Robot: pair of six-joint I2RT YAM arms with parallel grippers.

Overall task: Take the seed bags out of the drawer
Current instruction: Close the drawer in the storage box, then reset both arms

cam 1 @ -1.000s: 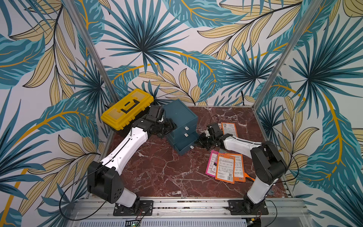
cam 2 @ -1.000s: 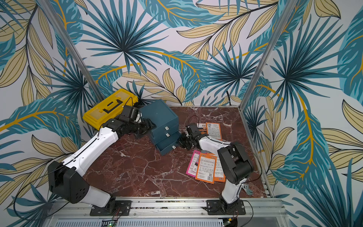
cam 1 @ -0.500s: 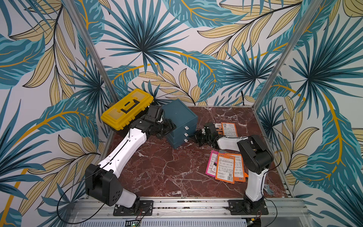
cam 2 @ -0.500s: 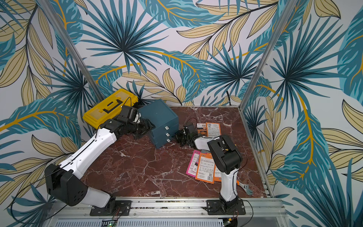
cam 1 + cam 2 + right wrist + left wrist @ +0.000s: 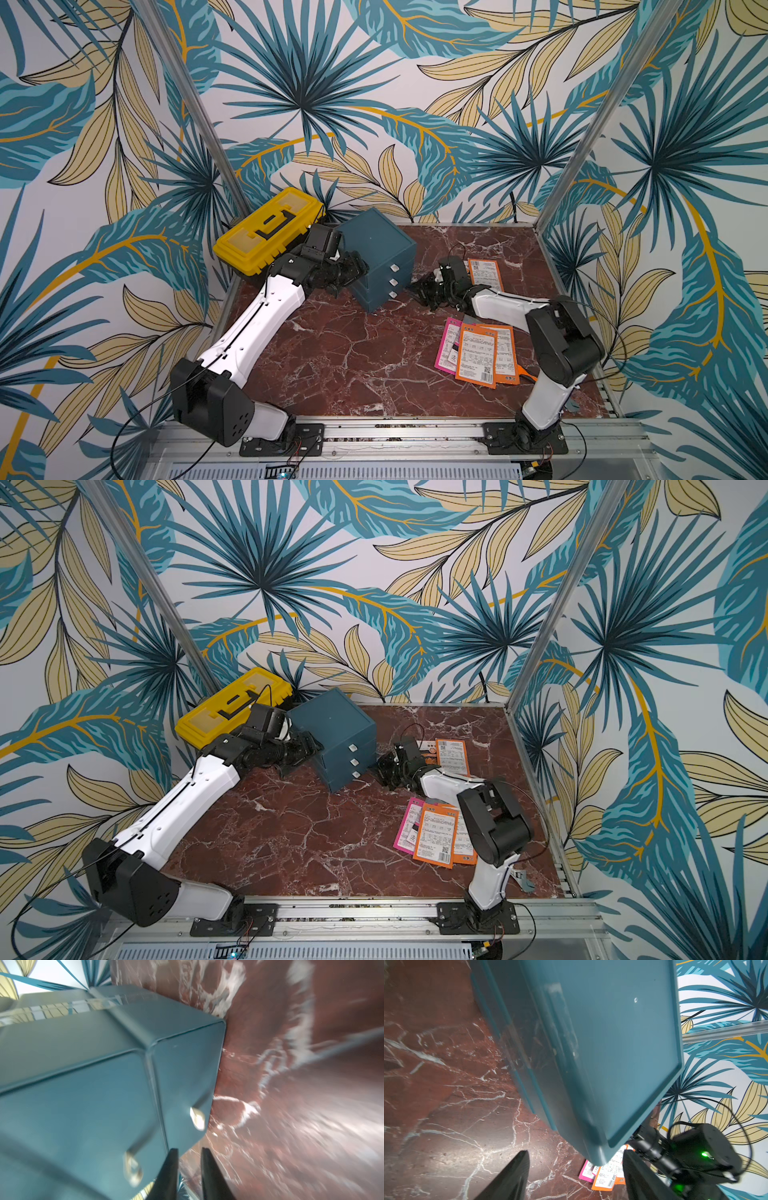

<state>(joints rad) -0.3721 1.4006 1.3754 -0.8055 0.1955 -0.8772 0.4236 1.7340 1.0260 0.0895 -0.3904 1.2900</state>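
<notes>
Nearest, on the right of the bench (image 5: pixel 353 365), a pile of seed bags (image 5: pixel 478 353) lies fanned out, orange over magenta, outside the drawers. The left wrist view catches that pile (image 5: pixel 604 1178) just past the drawer unit's corner. Mid-bench stands the teal drawer unit (image 5: pixel 376 249), and both top views show all three drawers shut. The right wrist view, blurred, shows only two pulls (image 5: pixel 197 1118). The right jaws sit just in front of the unit, parted a little with nothing between them, which only the right wrist view reveals. The left jaws stand wide apart at its left side, gripping nothing, as the left wrist view shows. Farther back on the right, one more orange seed bag (image 5: pixel 485 271) lies flat beside the right arm (image 5: pixel 498 301). Far left sits a yellow toolbox (image 5: pixel 266 228), lid closed.
</notes>
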